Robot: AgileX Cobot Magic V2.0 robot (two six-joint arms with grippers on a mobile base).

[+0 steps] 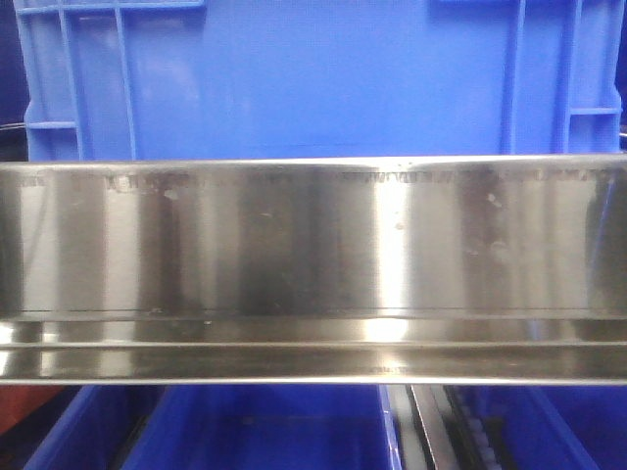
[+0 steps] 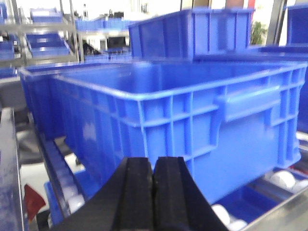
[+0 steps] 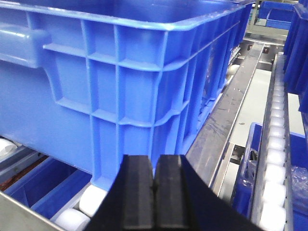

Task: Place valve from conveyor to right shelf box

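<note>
Steel shelf rail front-facing

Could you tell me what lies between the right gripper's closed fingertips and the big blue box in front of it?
Only open space lies between the right gripper and the blue box, shown in the right wrist view.

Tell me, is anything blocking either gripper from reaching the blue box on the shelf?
Nothing visible does. The left gripper and the right gripper are both shut and empty, each facing the ribbed side wall of the blue box with open space between. The valve is not in any view.
</note>
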